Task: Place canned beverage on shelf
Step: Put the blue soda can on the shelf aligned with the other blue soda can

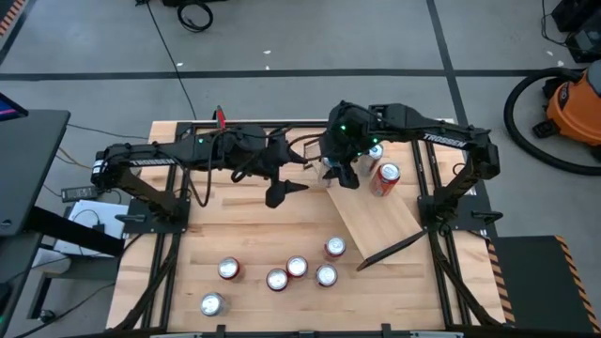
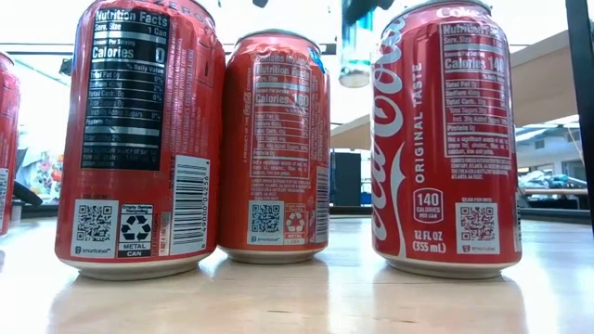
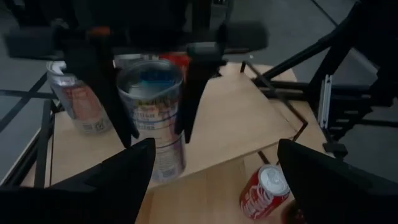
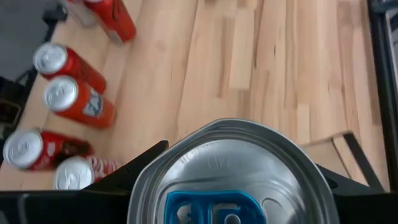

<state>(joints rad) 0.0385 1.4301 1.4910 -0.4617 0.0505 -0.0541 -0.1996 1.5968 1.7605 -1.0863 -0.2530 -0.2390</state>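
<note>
A silver can with a blue tab hangs in my right gripper, which is shut on it over the far end of the shelf. The shelf is a light plank that lies slanted on the table's right half, with a black rail at its near end. A red can stands on its far part. My left gripper hovers open just left of the held can and faces it. Its two fingers are spread wide, with nothing between them. My right gripper pinches the can's side wall between its two fingers, one on each side, reaching from the rim down to about mid-height. The fingers slant down from above. The can stays roughly upright, and in the low view its base hangs clear above the plank.
Several red cans stand on the near part of the table; three of them fill the low view. One stands beside the shelf's near end. Another can sits behind the right gripper. Black frame bars run along both table sides.
</note>
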